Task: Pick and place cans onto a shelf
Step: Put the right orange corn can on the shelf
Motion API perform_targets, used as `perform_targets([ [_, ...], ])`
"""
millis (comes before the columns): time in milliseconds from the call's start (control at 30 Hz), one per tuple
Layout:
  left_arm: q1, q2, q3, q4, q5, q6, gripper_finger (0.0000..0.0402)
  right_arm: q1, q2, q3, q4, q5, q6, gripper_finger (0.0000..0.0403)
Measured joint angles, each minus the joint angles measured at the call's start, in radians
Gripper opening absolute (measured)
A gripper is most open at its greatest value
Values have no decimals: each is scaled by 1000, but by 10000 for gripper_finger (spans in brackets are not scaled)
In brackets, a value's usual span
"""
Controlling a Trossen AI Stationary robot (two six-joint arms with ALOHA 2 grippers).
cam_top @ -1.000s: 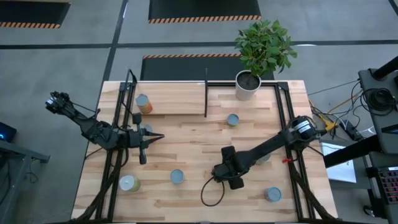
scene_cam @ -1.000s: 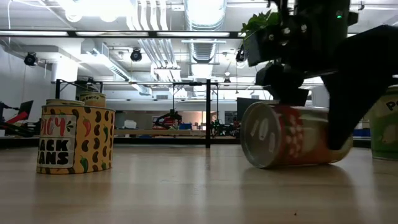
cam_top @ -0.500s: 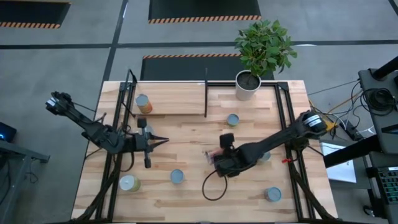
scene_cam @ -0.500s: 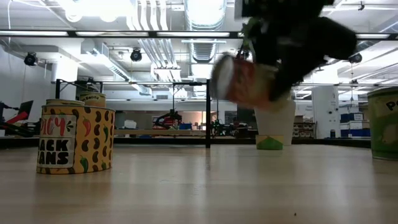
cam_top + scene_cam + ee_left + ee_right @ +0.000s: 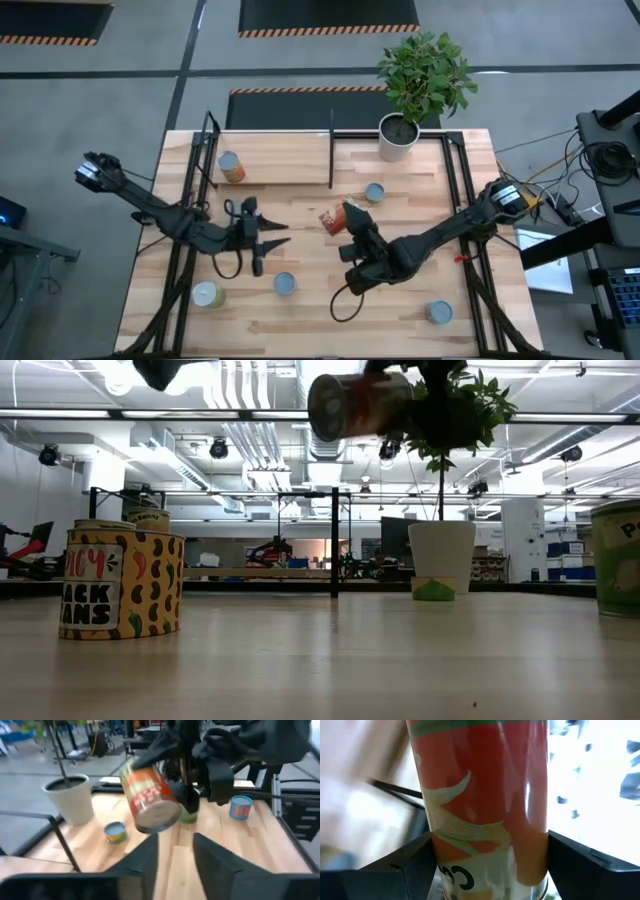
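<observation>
Right now the right gripper (image 5: 345, 213) pinches a red can (image 5: 331, 221) between its fingers, lifted clear of the table. The can lies on its side, long axis roughly level, crosswise to the fingers, its silvery end (image 5: 159, 816) facing the left arm. From this gripper the shelf (image 5: 275, 160) lies ahead and toward the table's far edge, near but not yet under the can; my guess is the can must be turned upright before it goes down there. One can (image 5: 229, 165) already stands on the shelf. The left gripper (image 5: 272, 236) hovers just beside, fingers spread a little and holding nothing, with another can (image 5: 284, 284) below it.
</observation>
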Motion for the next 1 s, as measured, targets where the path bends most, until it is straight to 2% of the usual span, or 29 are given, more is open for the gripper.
perform_targets([
  [100,27,21,0,20,1,-47,185,-6,2,0,107,29,-152,305],
  [233,58,40,0,66,1,-63,260,-12,3,0,250,10,-243,306],
  [467,99,98,0,181,3,-31,347,-15,3,0,336,-6,-320,306],
  [633,100,154,0,268,4,15,367,-19,3,0,336,-18,-311,306],
  [867,101,251,0,424,3,65,368,-19,3,0,346,-18,-293,306],
  [1000,102,290,0,459,-34,101,368,-19,3,0,353,-19,-243,306],
])
